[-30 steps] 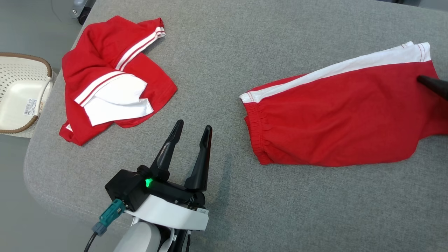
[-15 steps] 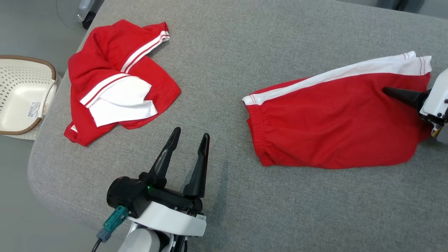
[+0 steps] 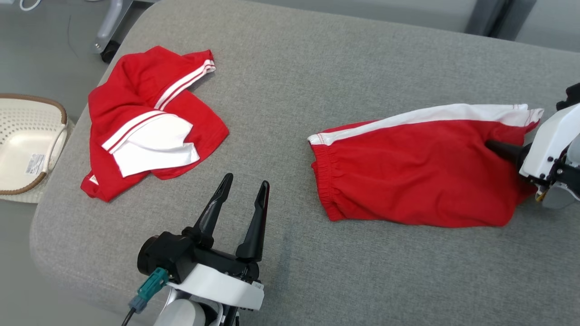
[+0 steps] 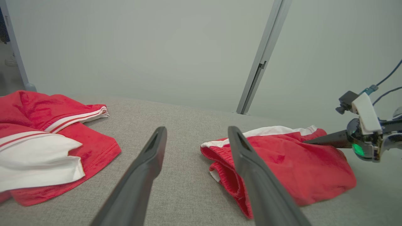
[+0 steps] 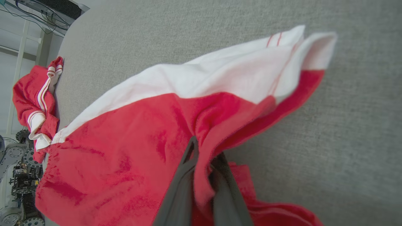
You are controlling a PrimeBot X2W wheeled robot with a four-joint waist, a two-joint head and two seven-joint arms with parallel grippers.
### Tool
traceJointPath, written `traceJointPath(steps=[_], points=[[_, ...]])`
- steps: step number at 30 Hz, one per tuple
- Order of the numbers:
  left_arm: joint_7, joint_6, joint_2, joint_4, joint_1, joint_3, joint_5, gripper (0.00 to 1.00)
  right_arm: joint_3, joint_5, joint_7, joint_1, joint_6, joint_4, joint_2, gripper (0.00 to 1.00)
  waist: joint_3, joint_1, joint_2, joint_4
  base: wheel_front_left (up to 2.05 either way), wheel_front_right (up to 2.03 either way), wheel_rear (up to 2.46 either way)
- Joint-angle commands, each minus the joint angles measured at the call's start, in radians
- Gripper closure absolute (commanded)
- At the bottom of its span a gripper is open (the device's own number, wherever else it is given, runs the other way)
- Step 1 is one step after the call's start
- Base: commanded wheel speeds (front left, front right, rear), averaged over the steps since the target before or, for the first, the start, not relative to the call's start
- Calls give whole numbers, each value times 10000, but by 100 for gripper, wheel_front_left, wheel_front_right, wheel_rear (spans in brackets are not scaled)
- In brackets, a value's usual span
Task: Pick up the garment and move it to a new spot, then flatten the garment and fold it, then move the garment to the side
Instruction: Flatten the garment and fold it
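The garment (image 3: 408,176), red shorts with a white side stripe, lies on the right half of the grey cushion (image 3: 290,90). My right gripper (image 3: 491,146) comes in from the right edge and is shut on the shorts' red cloth near the leg end. In the right wrist view the garment (image 5: 132,141) is pinched between the two dark fingers (image 5: 185,175) and its hem is lifted off the cushion. My left gripper (image 3: 247,180) stands open over bare cushion near the front edge, apart from the shorts. Mostly to the right of its fingers the left wrist view shows the garment (image 4: 282,163) and the right gripper (image 4: 306,142).
A second red garment with white stripes (image 3: 149,122) lies crumpled at the cushion's left. A cream perforated basket (image 3: 27,145) stands on the floor beyond the left edge. A wheeled metal leg (image 3: 106,45) stands at the back left.
My right gripper has pushed further in over the shorts and shut on the cloth, raising the leg end. The camera has shifted. The left gripper stays open in place.
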Motion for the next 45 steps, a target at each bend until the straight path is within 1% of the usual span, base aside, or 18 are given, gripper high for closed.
traceJointPath(steps=[1,6,11,12,13,17,22,27,31,37,45], points=[[-17,-55,29,96,128,107,166,0,15,-105,-168,306,2,-110,38,100,-364,0,0,-313,0,0,0],[-17,-255,32,490,274,435,521,0,-155,25,-599,1083,2,-475,266,100,-1160,0,0,-910,0,0,0],[-11,-527,34,933,691,904,724,0,-113,59,-785,1969,3,-542,661,100,-2109,0,0,-1694,0,0,0],[-11,-630,58,1060,817,1039,783,0,-145,91,-871,2254,2,-544,824,100,-2390,0,0,-1978,0,0,0],[-11,-676,70,1102,883,1076,820,0,-177,106,-929,2375,3,-557,867,100,-2494,0,0,-2108,0,0,0],[-11,-842,72,1244,1054,1156,915,0,-314,81,-1151,2727,3,-663,880,100,-2730,0,0,-2537,0,0,0],[-11,-935,54,1300,1238,1209,920,0,-526,-46,-1386,3096,2,-736,571,100,-2826,0,0,-2866,0,0,0],[-11,-974,41,1332,1228,1177,873,0,-594,-238,-1569,3366,3,-683,219,100,-2845,0,0,-2940,0,0,0],[-11,-1009,36,1351,1219,1156,833,0,-603,-386,-1648,3445,3,-799,98,100,-2878,0,0,-2900,0,0,0],[-11,-1040,36,1346,1170,1276,806,0,-486,-896,-1909,3308,2,-1139,-133,100,-3026,0,0,-2674,0,0,0],[-11,-1039,29,1201,1376,1471,1037,0,-337,-1293,-2003,3014,2,-2229,108,100,-3181,0,0,-2267,0,0,0]])
